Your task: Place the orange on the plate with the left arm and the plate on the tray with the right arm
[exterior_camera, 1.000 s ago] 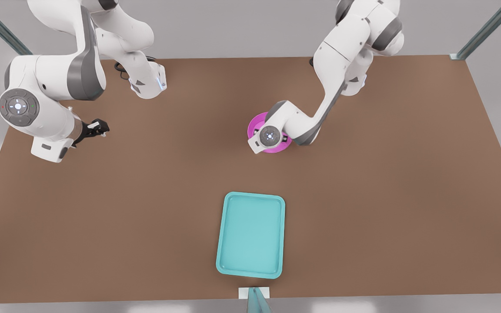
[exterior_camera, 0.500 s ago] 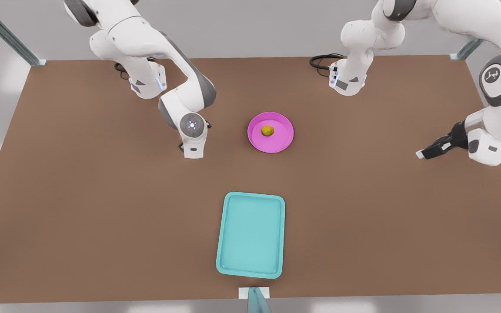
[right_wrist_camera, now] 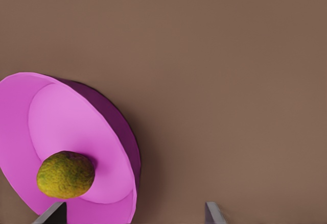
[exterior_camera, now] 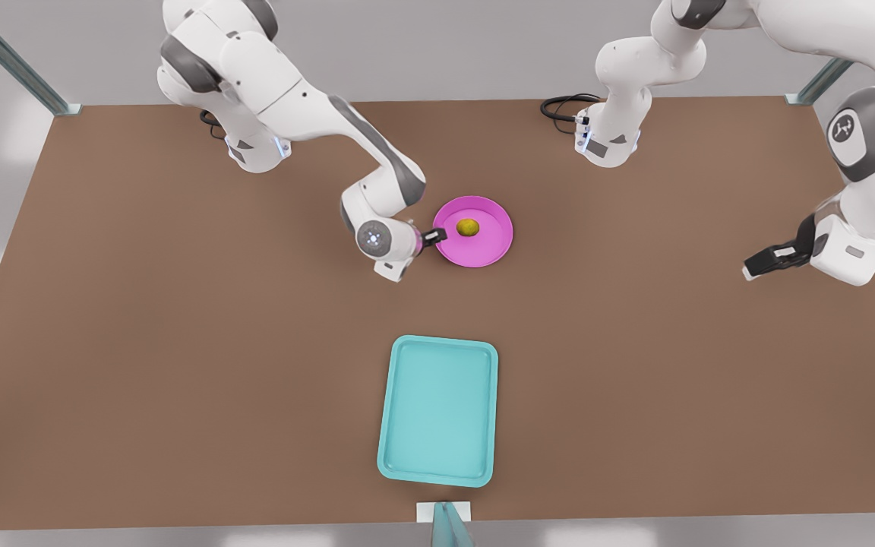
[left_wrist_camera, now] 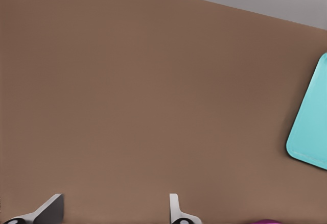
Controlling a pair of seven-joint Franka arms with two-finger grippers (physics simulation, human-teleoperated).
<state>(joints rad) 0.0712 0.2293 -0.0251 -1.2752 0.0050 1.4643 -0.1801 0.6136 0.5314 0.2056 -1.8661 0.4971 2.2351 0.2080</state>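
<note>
Orange [exterior_camera: 468, 227] sat inside the magenta plate [exterior_camera: 483, 251], slightly toward the plate's 10 o'clock in the front view, so the fruit's part of the job looked done. The teal tray [exterior_camera: 437, 410] lay well apart at the plate's 6 o'clock, empty.

The right gripper [exterior_camera: 433, 236] was low at the plate's 9 o'clock rim, its fingers spread, the orange [right_wrist_camera: 65, 174] close ahead of it in its wrist view. The left gripper [exterior_camera: 768, 260] waited far off at 3 o'clock, fingers [left_wrist_camera: 48, 209] apart and holding nothing.

Risk, as I judged it: a shallow rim pinch could tilt the plate during the carry, and the loose orange would roll off.
</note>
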